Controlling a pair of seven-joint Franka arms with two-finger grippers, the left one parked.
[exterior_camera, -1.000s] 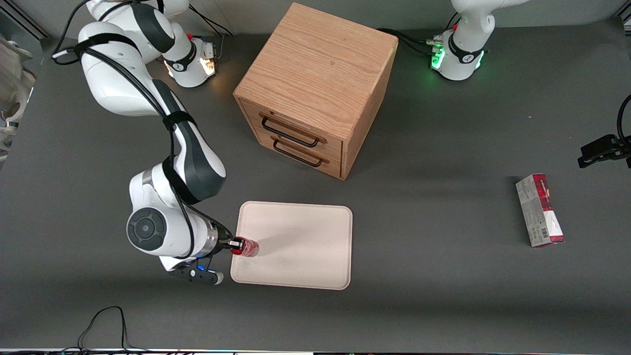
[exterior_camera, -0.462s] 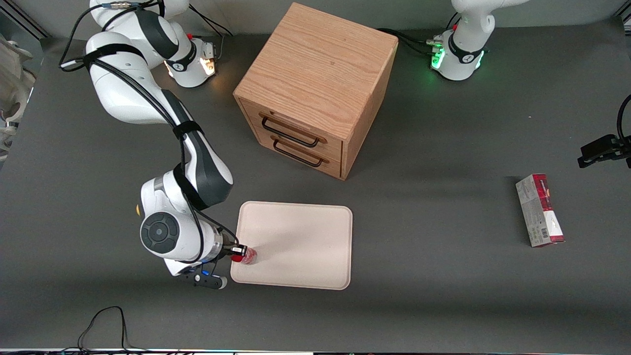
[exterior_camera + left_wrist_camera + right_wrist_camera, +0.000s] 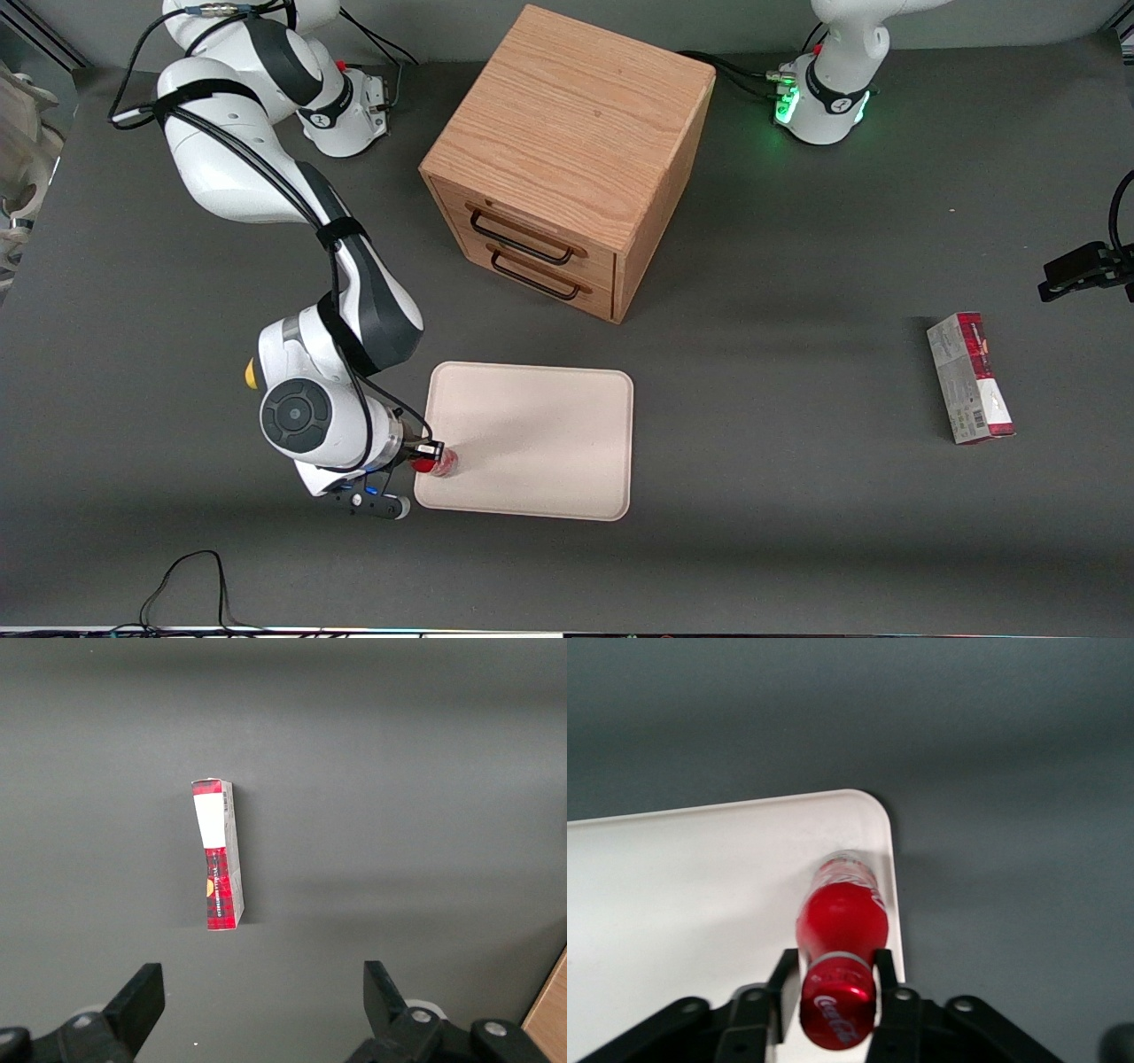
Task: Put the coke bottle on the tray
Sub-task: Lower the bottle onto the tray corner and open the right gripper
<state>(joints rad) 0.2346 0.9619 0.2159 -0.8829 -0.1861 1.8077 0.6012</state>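
The fingers point(image 3: 888, 988) are opening around the red cap of the coke bottle point(image 3: 842, 926), one black pad on each side. The gripper point(image 3: 426, 455) hangs low over the tray's point(image 3: 540, 425) edge that faces the working arm's end of the tabletop point(image 3: 797, 372), near the tray's corner closest to the front camera. In the wrist view the bottle stands about upright, its clear base at the tray surface just inside the rounded corner and the low rim; I cannot tell whether the base is actually touching. The white script on the cap and on the red body is readable.

The tray itself is pale cream, flat and rectangular, lying on the dark grey tabletop. Farther from the front camera than the tray stands a wooden drawer cabinet point(image 3: 567, 159), turned at an angle, with two drawers and dark handles point(image 3: 523, 239) facing roughly toward the tray. Well apart, toward the parked arm's end of the tabletop, a red-and-grey carton point(image 3: 970, 377) lies flat on its side.
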